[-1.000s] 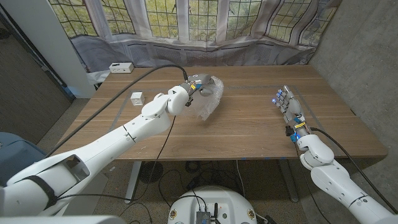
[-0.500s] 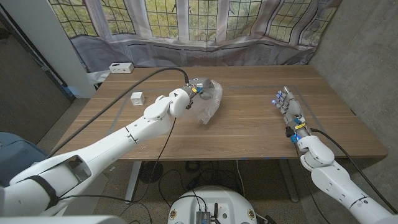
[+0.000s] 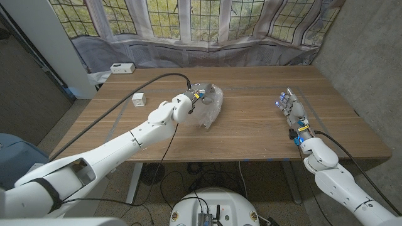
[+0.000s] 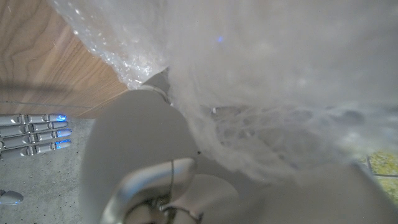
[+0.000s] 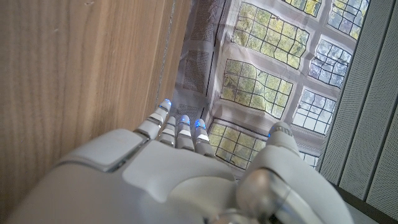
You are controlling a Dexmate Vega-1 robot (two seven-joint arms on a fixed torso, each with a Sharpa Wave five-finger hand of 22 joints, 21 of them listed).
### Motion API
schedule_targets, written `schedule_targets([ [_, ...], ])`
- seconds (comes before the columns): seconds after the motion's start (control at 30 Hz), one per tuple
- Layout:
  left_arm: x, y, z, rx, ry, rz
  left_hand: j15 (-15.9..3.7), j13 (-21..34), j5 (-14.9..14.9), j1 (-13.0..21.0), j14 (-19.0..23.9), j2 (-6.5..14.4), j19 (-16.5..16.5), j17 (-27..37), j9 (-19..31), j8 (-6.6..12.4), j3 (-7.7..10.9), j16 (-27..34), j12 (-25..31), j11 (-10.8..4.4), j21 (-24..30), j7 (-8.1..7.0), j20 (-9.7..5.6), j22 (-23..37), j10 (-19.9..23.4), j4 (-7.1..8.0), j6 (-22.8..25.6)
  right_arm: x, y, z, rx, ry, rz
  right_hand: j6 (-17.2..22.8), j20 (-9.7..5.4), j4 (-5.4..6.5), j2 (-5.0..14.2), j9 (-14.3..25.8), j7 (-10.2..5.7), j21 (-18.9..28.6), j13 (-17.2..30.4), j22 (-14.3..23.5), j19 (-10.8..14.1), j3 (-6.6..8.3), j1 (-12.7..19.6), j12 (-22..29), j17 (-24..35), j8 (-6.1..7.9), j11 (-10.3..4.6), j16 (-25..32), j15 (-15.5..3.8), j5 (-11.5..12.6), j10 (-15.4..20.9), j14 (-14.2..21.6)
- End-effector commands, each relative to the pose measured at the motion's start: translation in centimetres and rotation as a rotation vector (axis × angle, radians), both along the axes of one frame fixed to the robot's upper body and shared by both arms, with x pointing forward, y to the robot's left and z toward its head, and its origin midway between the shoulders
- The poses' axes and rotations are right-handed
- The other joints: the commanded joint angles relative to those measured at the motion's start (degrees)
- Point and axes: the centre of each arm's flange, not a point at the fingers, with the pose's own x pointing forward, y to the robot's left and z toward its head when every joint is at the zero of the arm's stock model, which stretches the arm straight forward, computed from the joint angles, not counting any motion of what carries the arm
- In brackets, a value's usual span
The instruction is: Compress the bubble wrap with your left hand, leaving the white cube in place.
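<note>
My left hand (image 3: pixel 196 95) grips the wrap (image 3: pixel 210 108) mid-surface; my right hand (image 3: pixel 290 107) waits, fingers open. The cube (image 3: pixel 139 98) sits well apart; dragging the wrap sideways could knock it.

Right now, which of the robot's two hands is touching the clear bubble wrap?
The left hand: it presses into the clear bubble wrap at mid-table. The right hand stands apart near the table's right side, holding nothing.

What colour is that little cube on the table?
White. The cube shows best in the head view.
</note>
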Motion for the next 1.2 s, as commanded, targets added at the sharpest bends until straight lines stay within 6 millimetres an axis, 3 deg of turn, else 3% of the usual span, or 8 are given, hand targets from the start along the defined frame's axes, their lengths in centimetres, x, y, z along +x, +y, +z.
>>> schedule_targets([
  [0.03,0.6,-0.3,-1.4,0.007,0.021,-0.017,0.38,0.1,-0.1,-1.2,-1.0,-0.1,-0.3,0.0,-0.1,0.11,-0.02,-0.2,0.0,-0.01,-0.5,-0.39,-0.20,0.1,-0.7,-0.34,-0.4,0.0,0.2,-0.1,-0.009,0.007,0.003,0.7,0.10,0.12,-0.10,0.3,0.06,0.2,0.2,0.2,0.3,0.47,0.6,-0.1,0.1,0.03,0.27,-0.1,0.26,-0.1,0.3,0.5],
  [0.2,0.9,-0.2,-1.8,0.017,0.030,-0.008,0.76,-0.1,-0.2,-2.3,-3.1,-0.2,-2.2,0.1,-0.4,-0.03,-0.39,-0.5,-0.4,0.02,-1.6,-0.80,0.21,0.1,-2.5,-0.34,-1.5,0.0,0.2,-0.1,-0.006,0.012,0.001,0.7,0.12,0.14,-0.07,0.3,0.08,0.2,0.2,0.2,0.4,0.48,0.6,-0.1,0.1,0.03,0.29,-0.1,0.22,-0.1,0.3,0.5],
  [0.47,1.3,0.0,-1.9,0.053,0.038,0.008,2.84,-1.2,-0.7,-6.3,-12.2,-0.9,-9.0,0.1,-1.1,-0.77,-2.67,-1.2,-1.3,1.21,-5.8,-1.65,1.12,0.2,-11.0,-0.14,-8.0,0.2,0.3,0.2,-0.015,0.015,0.002,0.6,0.11,0.13,-0.10,0.3,0.02,0.2,0.2,0.2,0.3,0.48,0.6,-0.1,0.1,0.00,0.27,-0.1,0.21,-0.2,0.3,0.5],
  [0.6,1.4,-0.1,-1.8,0.077,0.040,0.016,3.92,-1.8,-0.9,-8.0,-16.4,-0.8,-12.9,-0.1,-1.5,-0.84,-3.61,-1.1,-1.2,1.53,-8.2,-2.45,2.50,0.3,-15.5,-0.13,-12.1,0.3,0.3,0.3,-0.009,0.016,0.001,0.6,0.13,0.13,-0.12,0.3,0.01,0.2,0.2,0.2,0.3,0.47,0.6,-0.1,0.1,0.00,0.27,-0.1,0.29,-0.2,0.3,0.5],
  [0.67,1.5,-0.1,-1.7,0.098,0.047,0.021,3.94,-1.9,-1.0,-8.6,-17.2,-1.0,-14.1,-0.2,-1.6,-0.77,-3.99,-1.1,-1.1,1.36,-8.9,-2.73,3.94,0.3,-16.1,-0.11,-12.8,0.4,0.4,0.2,-0.010,0.015,0.002,0.6,0.15,0.16,-0.11,0.3,-0.02,0.2,0.2,0.2,0.3,0.46,0.5,-0.2,0.1,0.00,0.29,-0.1,0.26,-0.2,0.3,0.5],
  [0.9,1.5,0.0,-1.6,0.144,0.047,0.040,4.83,-2.5,-1.2,-10.7,-21.2,-1.0,-18.0,-0.4,-2.0,-0.85,-5.06,-1.2,-1.1,1.30,-11.2,-3.41,5.94,0.4,-19.9,0.20,-16.6,0.7,0.5,0.0,-0.007,0.020,0.005,0.7,0.17,0.15,-0.12,0.3,-0.14,0.2,0.2,0.2,0.3,0.47,0.6,-0.2,0.1,0.01,0.29,-0.1,0.25,-0.2,0.3,0.5],
  [1.03,1.3,0.4,-1.3,0.142,0.035,0.041,5.14,-2.7,-1.3,-11.3,-23.0,-1.0,-19.4,-0.6,-2.1,-0.80,-5.44,-1.3,-1.1,1.17,-12.2,-3.68,6.53,0.4,-21.5,0.16,-18.0,1.0,0.6,0.1,-0.001,0.024,0.006,0.7,0.15,0.15,-0.09,0.3,-0.17,0.2,0.2,0.2,0.3,0.49,0.6,-0.1,0.1,0.00,0.30,-0.1,0.26,-0.2,0.3,0.5],
  [1.2,0.8,1.0,-0.9,0.107,0.018,0.022,5.63,-3.3,-1.7,-13.9,-25.2,-1.2,-20.7,-0.6,-2.5,-1.19,-6.55,-0.9,-1.0,1.81,-13.5,-3.81,7.34,0.5,-25.0,0.80,-23.4,1.1,0.8,0.2,-0.005,0.020,0.007,0.7,0.16,0.13,-0.09,0.3,-0.20,0.2,0.2,0.2,0.3,0.51,0.6,-0.2,0.1,0.02,0.19,-0.1,0.27,-0.2,0.3,0.5],
])
